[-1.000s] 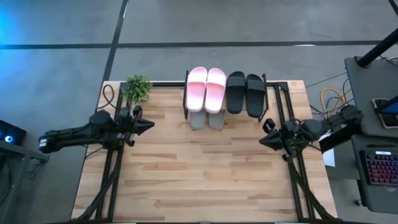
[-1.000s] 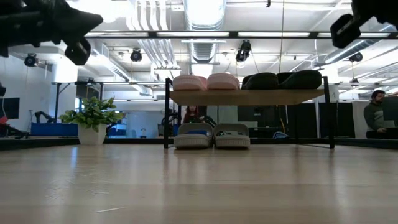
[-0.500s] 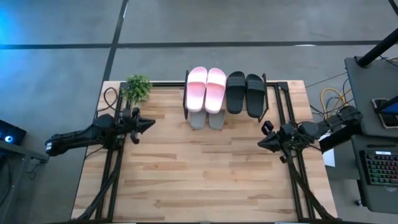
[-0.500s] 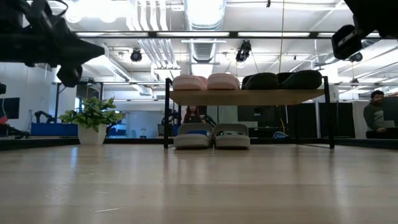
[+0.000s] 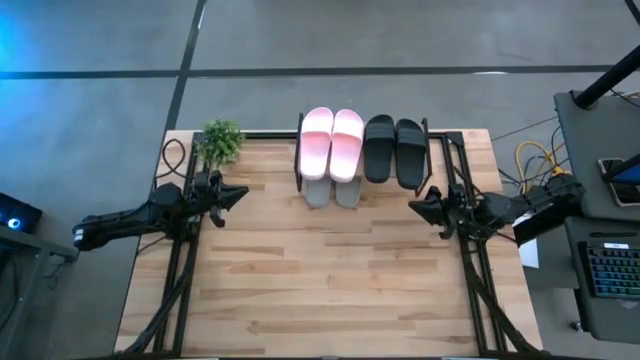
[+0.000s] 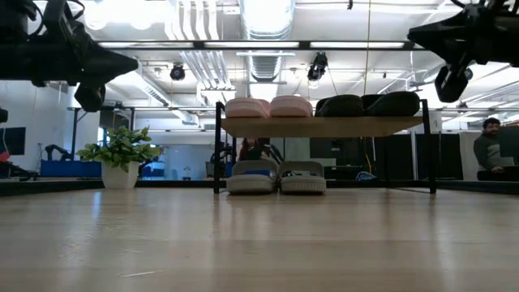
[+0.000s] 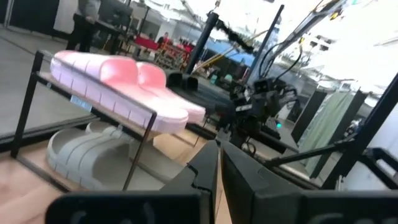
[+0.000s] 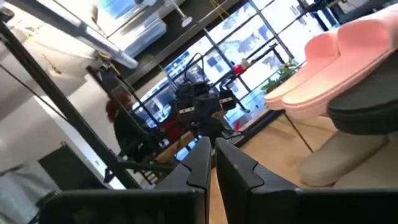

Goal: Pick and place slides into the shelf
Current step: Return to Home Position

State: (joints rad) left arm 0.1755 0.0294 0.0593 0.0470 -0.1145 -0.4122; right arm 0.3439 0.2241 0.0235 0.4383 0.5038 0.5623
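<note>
The left gripper (image 5: 238, 193) hangs raised over the table (image 5: 320, 290) near its left edge. Its fingers (image 7: 202, 179) are pressed together with only a hairline slit between them and nothing in their hold. The slides lie well apart from it, toward the middle of the table's far edge. The right gripper (image 5: 416, 204) hangs raised near the right edge, its fingers (image 8: 196, 167) likewise closed on nothing. Its tip points inward, near the shelf's front right corner, but touches neither the frame nor any slide. The shelf (image 6: 324, 126) stands at the middle of the far edge. On its plank top the pale pink pair (image 5: 332, 143) fills the left half and the black pair (image 5: 394, 150) the right half (four slides side by side, filling the plank's width). Under the plank, on the table itself, the grey-green pair (image 6: 277, 177) sits directly below the pink pair. Their near ends poke out a little past the plank's front edge in the high view. A small potted plant (image 5: 220, 142) stands at the far left corner, just beyond the left gripper. A person (image 6: 489, 150) shows in the room beyond the table.
</note>
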